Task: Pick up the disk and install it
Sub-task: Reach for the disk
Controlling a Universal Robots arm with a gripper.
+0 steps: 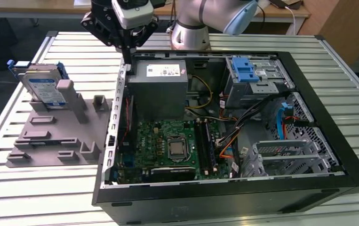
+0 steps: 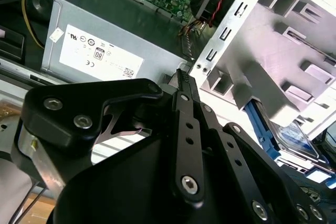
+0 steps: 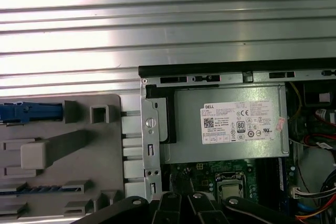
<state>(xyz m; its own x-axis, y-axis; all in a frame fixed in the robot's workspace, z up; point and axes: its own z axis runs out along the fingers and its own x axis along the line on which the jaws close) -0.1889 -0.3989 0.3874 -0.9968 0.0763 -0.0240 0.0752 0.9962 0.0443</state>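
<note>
The disk [image 1: 44, 89], a silver drive with a white-and-blue label and blue rails, stands upright in a grey holder [image 1: 53, 136] on the table, at the exterior view's left of the open computer case [image 1: 229, 197]. My gripper [image 1: 128, 57] hangs above the case's wall next to the power-supply box [image 1: 160, 89], well apart from the disk. Its fingers are shut with nothing between them. In the second wrist view the fingertips [image 2: 182, 74] point at the case edge, and the disk [image 2: 294, 140] shows beyond the holder. The first wrist view has the disk's blue top [image 3: 29, 113] off to one side.
Inside the case lie a green motherboard [image 1: 166, 146], a metal drive cage with a blue latch [image 1: 248, 70] and another metal cage [image 1: 292, 150] with loose cables beside it. The case rests on a ribbed metal table [image 1: 330, 61]. The arm's base [image 1: 188, 33] stands behind the case.
</note>
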